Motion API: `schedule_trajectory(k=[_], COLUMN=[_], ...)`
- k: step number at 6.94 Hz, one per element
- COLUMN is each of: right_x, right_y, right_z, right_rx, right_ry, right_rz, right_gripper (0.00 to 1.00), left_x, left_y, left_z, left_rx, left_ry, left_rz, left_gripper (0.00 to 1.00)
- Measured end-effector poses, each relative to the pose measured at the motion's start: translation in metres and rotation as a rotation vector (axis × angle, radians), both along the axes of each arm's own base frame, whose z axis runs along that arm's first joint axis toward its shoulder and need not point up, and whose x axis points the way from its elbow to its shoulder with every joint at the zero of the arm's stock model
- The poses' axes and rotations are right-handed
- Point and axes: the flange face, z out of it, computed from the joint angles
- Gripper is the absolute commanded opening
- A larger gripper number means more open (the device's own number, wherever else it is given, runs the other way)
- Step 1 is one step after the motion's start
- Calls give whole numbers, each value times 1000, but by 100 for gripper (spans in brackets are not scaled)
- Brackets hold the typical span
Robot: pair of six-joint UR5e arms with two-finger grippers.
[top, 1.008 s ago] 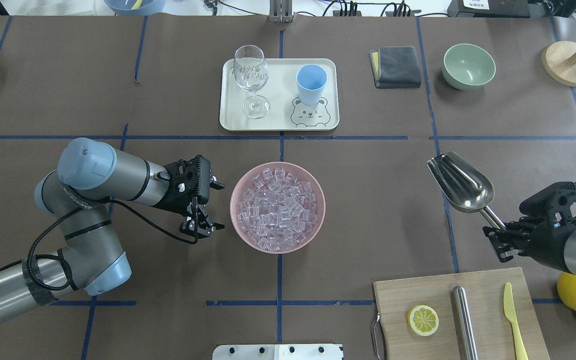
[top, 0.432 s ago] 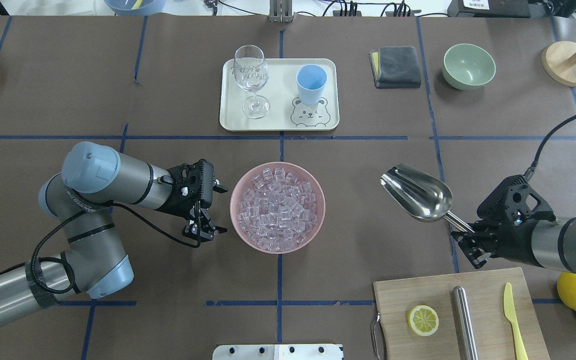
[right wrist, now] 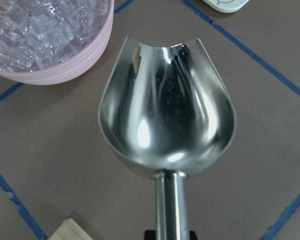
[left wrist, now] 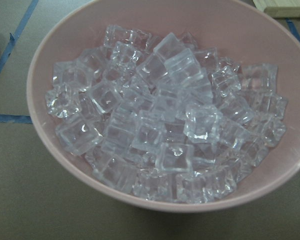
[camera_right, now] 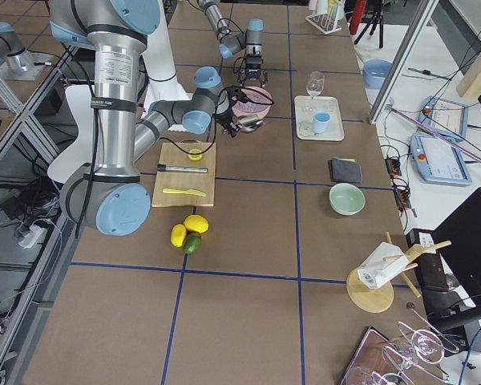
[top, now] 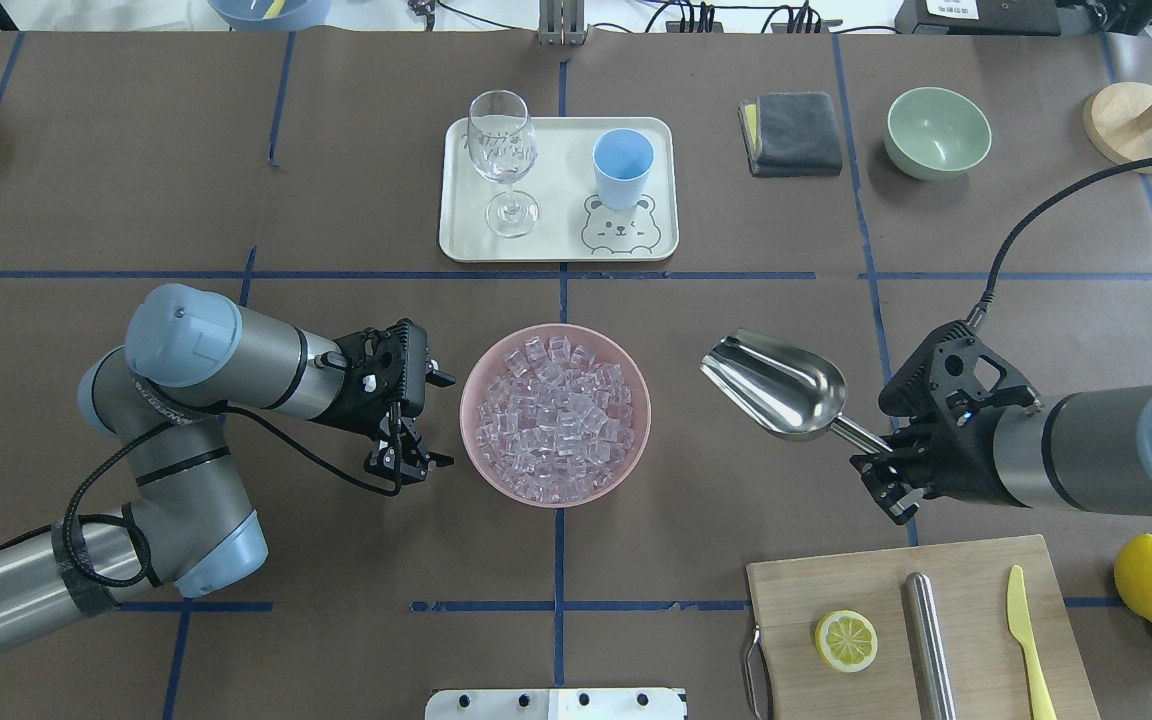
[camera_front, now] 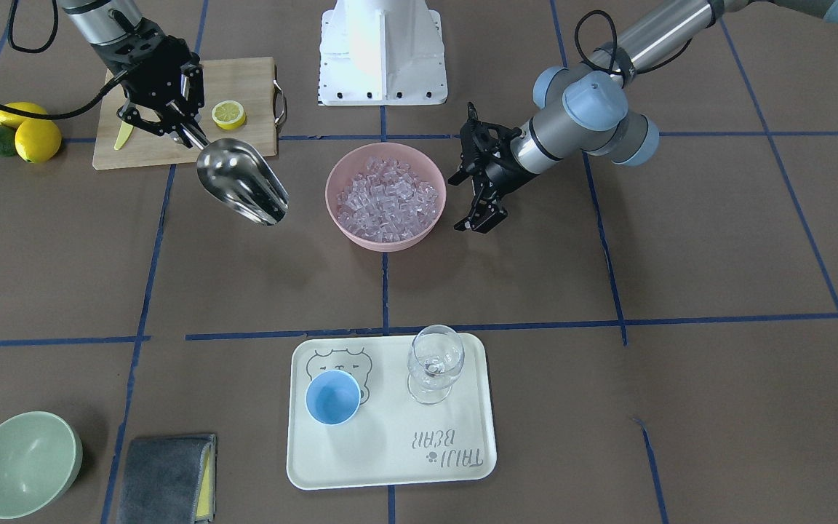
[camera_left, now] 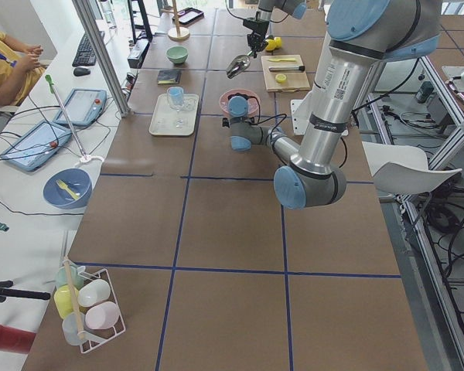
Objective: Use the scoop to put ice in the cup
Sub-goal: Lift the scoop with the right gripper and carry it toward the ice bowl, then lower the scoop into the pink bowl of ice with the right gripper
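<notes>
**Pink bowl** (top: 556,331): the reference item, standing on the tabletop (top: 736,300) in front of the robot.

**Ice** (top: 551,420): clear cubes, all heaped inside the bowl to below the rim.

**Left hand** (top: 449,420): just beside the bowl on the robot's left. Its fingers are spread apart and point at the bowl wall, gripping nothing. Its wrist camera is filled by the bowl and cubes.

**Scoop** (top: 781,385): polished steel, near the bowl on the robot's right and apart from its rim. The open mouth is turned toward the bowl and the handle runs back away from it.

**Right hand** (top: 886,478): on the far end of the scoop from the bowl, its fingers clamped on the thin handle.

**Cup** (top: 623,165): light blue and upright, beyond the bowl on the side away from the robot, well apart from it.

**Tray** (top: 556,240): cream with a bear print, carrying the cup.

**Wine glass** (top: 504,150): clear and stemmed, on the same tray, to the cup's left.

**Cutting board** (top: 966,580): wooden, on the bowl's right and nearer the robot. It bears a lemon half (top: 846,640), a steel cylinder (top: 928,640) and a yellow knife (top: 1026,640).

**Green bowl** (top: 938,130) and **grey cloth** (top: 796,133): beyond the pink bowl, to its right.
</notes>
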Motion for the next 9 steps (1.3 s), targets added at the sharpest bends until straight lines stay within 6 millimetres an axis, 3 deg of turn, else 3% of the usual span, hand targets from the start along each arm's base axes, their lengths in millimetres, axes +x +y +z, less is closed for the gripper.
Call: schedule_trajectory(k=[2,4,6,9], right_x=[-30,-47,-56,-96], right_y=[-10,-5,-1,-17], right_z=[-71,-125,-161,-198], right_rx=[-13,-25,-26,-31], right_ry=[102,187,306,554], right_rz=[-34,-72,-131,-289], right_gripper=[0,0,0,0], left_x=[0,0,0,1], left_y=[0,-1,-1,-1], left_z=[0,0,0,1], left_rx=[0,-1,-1,-1], left_ry=[0,0,0,0], left_rz=[-1,-1,-2,-1], left_gripper=[100,100,100,100])
